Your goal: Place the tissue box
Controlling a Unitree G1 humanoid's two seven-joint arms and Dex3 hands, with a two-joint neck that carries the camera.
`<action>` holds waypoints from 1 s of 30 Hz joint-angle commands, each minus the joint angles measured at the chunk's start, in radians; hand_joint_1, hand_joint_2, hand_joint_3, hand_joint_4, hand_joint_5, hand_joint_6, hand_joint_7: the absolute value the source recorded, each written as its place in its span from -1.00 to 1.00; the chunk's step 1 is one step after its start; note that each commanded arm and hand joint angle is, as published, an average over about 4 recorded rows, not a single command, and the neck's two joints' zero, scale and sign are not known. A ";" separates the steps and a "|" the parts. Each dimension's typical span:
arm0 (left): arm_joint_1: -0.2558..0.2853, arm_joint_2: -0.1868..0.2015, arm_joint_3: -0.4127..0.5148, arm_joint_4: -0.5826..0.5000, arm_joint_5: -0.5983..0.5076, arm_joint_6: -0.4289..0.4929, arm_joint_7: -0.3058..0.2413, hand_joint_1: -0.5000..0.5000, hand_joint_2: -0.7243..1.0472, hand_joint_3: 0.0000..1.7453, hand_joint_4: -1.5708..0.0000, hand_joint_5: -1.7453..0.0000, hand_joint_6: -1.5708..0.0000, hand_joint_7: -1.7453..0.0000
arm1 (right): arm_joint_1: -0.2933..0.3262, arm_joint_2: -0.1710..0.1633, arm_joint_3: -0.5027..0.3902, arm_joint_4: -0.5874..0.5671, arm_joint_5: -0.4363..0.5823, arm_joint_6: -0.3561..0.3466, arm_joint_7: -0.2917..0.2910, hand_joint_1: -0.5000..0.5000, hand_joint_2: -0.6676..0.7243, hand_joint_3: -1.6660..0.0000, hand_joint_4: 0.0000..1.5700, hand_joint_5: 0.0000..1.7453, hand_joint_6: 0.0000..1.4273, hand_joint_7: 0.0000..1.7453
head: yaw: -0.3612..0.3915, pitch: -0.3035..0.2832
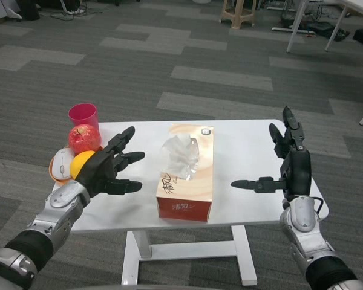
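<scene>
An orange and cream tissue box [187, 170] lies lengthwise in the middle of the white table [242, 145], with white tissue sticking out of its top. My left hand [109, 168] hovers just left of the box, fingers spread, holding nothing. My right hand [289, 164] is raised near the table's right edge, well apart from the box, fingers spread with the thumb pointing toward the box.
At the table's left end stand a pink cup [83, 115], a red apple [83, 138], an orange [83, 163] and a white computer mouse [61, 163] on an orange plate [53, 172]. Beyond the table is grey carpet with table legs and a stool far back.
</scene>
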 commanded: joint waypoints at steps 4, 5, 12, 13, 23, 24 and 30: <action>0.013 -0.009 0.067 -0.042 -0.026 -0.027 0.001 1.00 1.00 -0.80 1.00 0.06 1.00 1.00 | -0.028 0.000 -0.025 -0.041 0.003 -0.016 -0.021 -0.92 0.05 0.71 -0.60 -1.00 -0.92 -0.92 | -0.006 0.009; 0.016 -0.013 0.082 -0.062 -0.027 -0.030 0.001 1.00 1.00 -0.80 1.00 0.06 1.00 1.00 | -0.031 0.003 -0.025 -0.051 0.003 -0.016 -0.026 -0.92 0.02 0.71 -0.60 -1.00 -0.92 -0.92 | -0.006 0.012; 0.032 -0.029 0.156 -0.200 -0.028 -0.046 0.004 1.00 1.00 -0.80 1.00 0.06 1.00 1.00 | -0.054 0.012 0.001 -0.074 0.004 -0.016 -0.045 -0.92 -0.07 0.71 -0.60 -1.00 -0.92 -0.92 | -0.008 0.030; 0.034 -0.032 0.161 -0.218 -0.028 -0.047 0.006 1.00 1.00 -0.80 1.00 0.06 1.00 1.00 | -0.057 0.013 0.006 -0.075 0.004 -0.016 -0.046 -0.92 -0.07 0.71 -0.60 -1.00 -0.92 -0.92 | -0.006 0.032; 0.019 -0.053 0.174 -0.300 -0.020 -0.081 0.029 1.00 1.00 -0.80 1.00 0.06 1.00 1.00 | -0.116 0.017 0.075 -0.062 0.005 -0.015 -0.065 -0.92 -0.11 0.71 -0.56 -1.00 -0.92 -0.88 | 0.001 0.089; 0.015 -0.055 0.173 -0.300 -0.020 -0.086 0.032 1.00 1.00 -0.80 1.00 0.06 1.00 1.00 | -0.122 0.017 0.080 -0.061 0.005 -0.015 -0.067 -0.92 -0.14 0.71 -0.56 -1.00 -0.92 -0.86 | 0.003 0.098; -0.019 -0.057 0.168 -0.292 -0.006 -0.144 0.060 1.00 1.00 -0.80 1.00 0.06 1.00 1.00 | -0.151 0.016 0.103 -0.055 0.007 -0.015 -0.074 -0.92 -0.36 0.71 -0.45 -1.00 -0.88 -0.84 | 0.003 0.114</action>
